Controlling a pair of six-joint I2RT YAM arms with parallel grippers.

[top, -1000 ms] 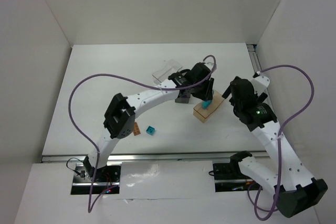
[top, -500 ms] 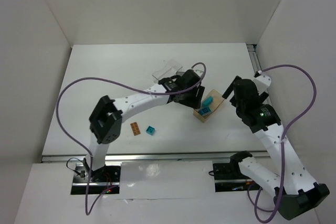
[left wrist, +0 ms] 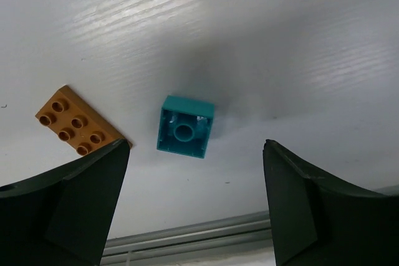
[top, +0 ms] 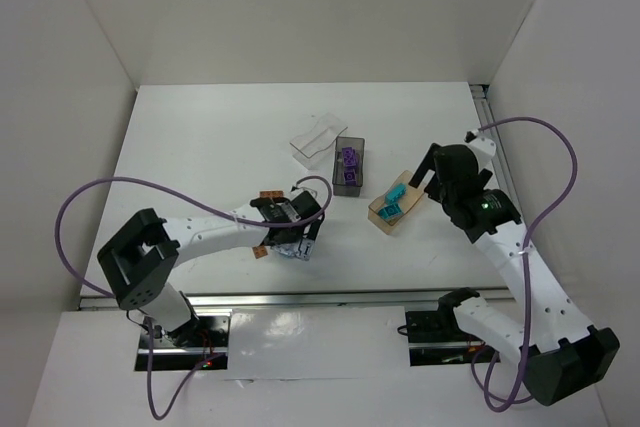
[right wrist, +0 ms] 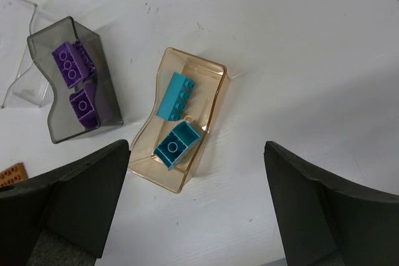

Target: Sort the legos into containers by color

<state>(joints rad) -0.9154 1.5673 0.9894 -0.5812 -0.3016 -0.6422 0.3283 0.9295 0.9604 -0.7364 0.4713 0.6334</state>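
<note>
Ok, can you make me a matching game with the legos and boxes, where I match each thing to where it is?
Things:
A. purple legos
B. tan container
C. orange lego
D. left gripper

Matches:
1. open over a loose teal lego
2. flat on the table
3. inside the dark grey container
4. holds two teal legos

Pairs: A-3, B-4, C-2, D-1

The teal brick lies between the spread fingers of the left gripper with bare table on both sides, but the orange brick crowds one finger, its corner at the fingertip. The grey tray and tan tray leave only a narrow strip between them, while the table right of the tan tray lies open
</note>
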